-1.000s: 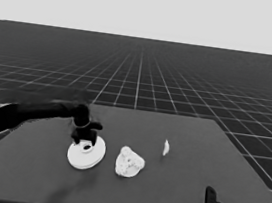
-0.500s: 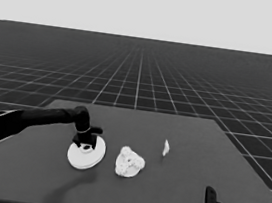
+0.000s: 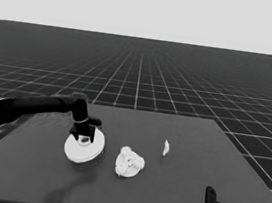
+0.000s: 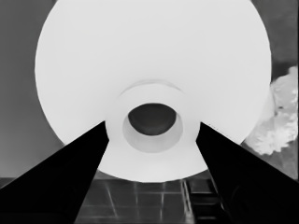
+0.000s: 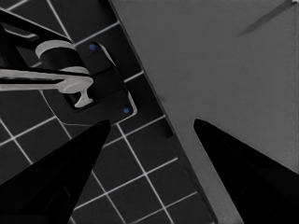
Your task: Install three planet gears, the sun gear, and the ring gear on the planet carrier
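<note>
Left gripper: down over the larger round part at the table's left-centre; fingers apart, straddling the raised hub around the centre hole, holding it by the hub.
Larger round part: lifted just off the table.
Smaller round part with gears: a lumpy white cluster just right of the larger part; likely the stack awaiting its cover.
Thin white piece: apart, farther right, unused.
Right gripper: parked off the near right corner, fingers apart, empty.
</note>
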Tool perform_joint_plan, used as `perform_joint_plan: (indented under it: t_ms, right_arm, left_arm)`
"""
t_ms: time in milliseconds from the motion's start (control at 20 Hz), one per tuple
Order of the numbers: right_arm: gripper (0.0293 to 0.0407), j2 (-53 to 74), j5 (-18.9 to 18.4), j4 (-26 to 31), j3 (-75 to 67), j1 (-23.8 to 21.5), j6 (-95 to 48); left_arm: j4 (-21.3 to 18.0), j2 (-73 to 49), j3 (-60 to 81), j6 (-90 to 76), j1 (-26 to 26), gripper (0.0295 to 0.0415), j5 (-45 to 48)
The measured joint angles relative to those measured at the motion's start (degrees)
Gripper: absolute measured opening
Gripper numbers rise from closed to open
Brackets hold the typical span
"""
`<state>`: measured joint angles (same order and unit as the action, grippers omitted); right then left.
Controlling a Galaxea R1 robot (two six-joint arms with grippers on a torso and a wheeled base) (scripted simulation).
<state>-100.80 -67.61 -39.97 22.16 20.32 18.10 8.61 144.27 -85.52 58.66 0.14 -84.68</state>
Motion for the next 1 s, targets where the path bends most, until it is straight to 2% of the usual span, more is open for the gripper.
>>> perform_joint_plan:
  t_ms: [150, 400, 450, 500, 600, 900, 1000]
  right_arm:
    - [0.0385, 0.0, 0.0, 0.0, 0.0, 0.0, 0.0]
    - [0.0385, 0.0, 0.0, 0.0, 0.0, 0.0, 0.0]
    - [0.0385, 0.0, 0.0, 0.0, 0.0, 0.0, 0.0]
    - [0.0385, 0.0, 0.0, 0.0, 0.0, 0.0, 0.0]
    - [0.0385, 0.0, 0.0, 0.0, 0.0, 0.0, 0.0]
    - [0.0385, 0.0, 0.0, 0.0, 0.0, 0.0, 0.0]
    - [0.0385, 0.0, 0.0, 0.0, 0.0, 0.0, 0.0]
  left_arm:
    - [-2.8, -0.3, 0.8, 0.3, -3.5, 0.0348, -1.6]
    - [-3.5, -0.3, 0.8, 0.3, -4.2, 0.0348, -2.0]
    - [-1.8, 6.2, 2.9, 13.2, -3.3, 0.0348, -2.9]
    - [-1.0, 16.0, 1.7, 19.4, -2.6, 0.0348, -3.4]
    - [-0.5, 26.3, -4.8, 21.4, -1.9, 0.0348, -3.7]
    - [-0.2, 31.3, -10.2, 20.9, -1.6, 0.0348, -3.7]
    - [3.4, 31.9, -12.1, 19.8, 2.0, 0.0348, -2.9]
